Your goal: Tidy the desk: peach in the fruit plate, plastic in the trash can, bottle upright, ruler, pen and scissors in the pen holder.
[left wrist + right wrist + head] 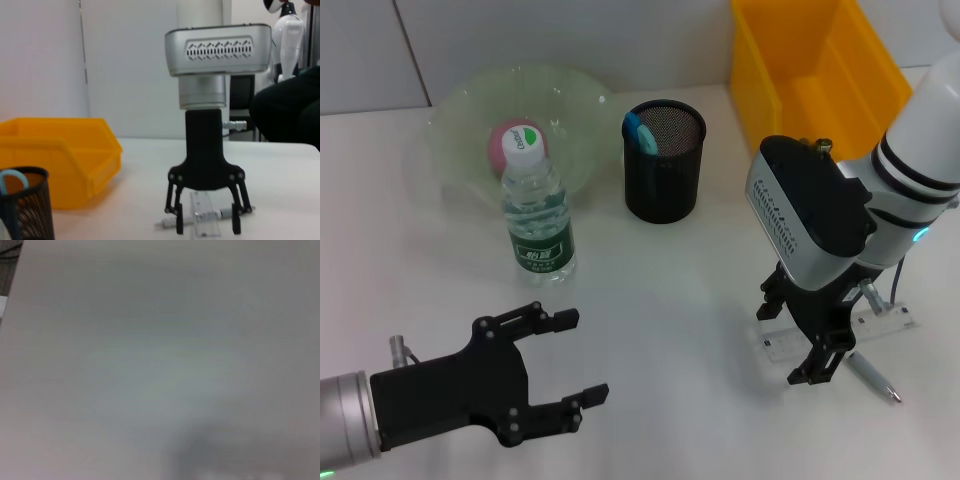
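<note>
The left tool (560, 365) sits nearest the head camera, low at the near left over the white surface (660, 300), its black fingers spread wide with nothing between them. Just beyond it the bottle (538, 215) stands upright, white cap on top, green label around its lower half. Behind the bottle and touching it in the view is the clear green plate (470, 110), with the pink peach (515, 140) lying inside. To the right of the plate stands the black mesh holder (665, 160); a blue handle (642, 133) pokes up at its left inner rim, and I cannot tell which item it belongs to. A yellow bin (810, 70) fills the far right corner.

On the right, the right tool (810, 345) points down at the surface, fingers apart and straddling the clear ruler (790, 340), which lies flat beneath it. The left wrist view shows this from the front: the right tool (206, 227) with its tips at or just above the surface on either side of the ruler (204, 217), not closed on it. A silver pen (872, 378) lies across the ruler, crossing under the tool in the wrist view (167, 223). Whether the tips touch the ruler or pen I cannot tell. The right wrist view shows only blurred pale surface
</note>
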Controlling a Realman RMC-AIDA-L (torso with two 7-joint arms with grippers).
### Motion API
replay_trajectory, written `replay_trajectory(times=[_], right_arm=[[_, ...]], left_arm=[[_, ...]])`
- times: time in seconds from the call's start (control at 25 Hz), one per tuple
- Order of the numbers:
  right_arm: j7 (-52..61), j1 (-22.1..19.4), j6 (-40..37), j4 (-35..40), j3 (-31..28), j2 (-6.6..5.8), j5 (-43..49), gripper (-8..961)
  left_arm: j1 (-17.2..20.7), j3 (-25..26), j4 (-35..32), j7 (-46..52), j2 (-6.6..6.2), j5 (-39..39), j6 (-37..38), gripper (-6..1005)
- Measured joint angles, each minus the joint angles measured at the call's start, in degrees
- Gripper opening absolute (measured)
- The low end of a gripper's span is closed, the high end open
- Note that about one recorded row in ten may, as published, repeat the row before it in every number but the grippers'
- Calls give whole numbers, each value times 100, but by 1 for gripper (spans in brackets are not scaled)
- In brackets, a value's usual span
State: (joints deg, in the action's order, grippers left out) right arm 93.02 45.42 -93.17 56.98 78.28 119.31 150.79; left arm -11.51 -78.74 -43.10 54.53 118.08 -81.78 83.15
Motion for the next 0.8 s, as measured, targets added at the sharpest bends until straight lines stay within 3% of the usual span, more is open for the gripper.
replay_trajectory(times=[0.56,0.8], right_arm=[[103,77,187,-179,125,4,0,784],[125,83,218,-186,126,4,-1,699]], left_arm=[[-39,24,13,111,6,-211,7,802],[-45,14,13,111,5,-216,15,802]])
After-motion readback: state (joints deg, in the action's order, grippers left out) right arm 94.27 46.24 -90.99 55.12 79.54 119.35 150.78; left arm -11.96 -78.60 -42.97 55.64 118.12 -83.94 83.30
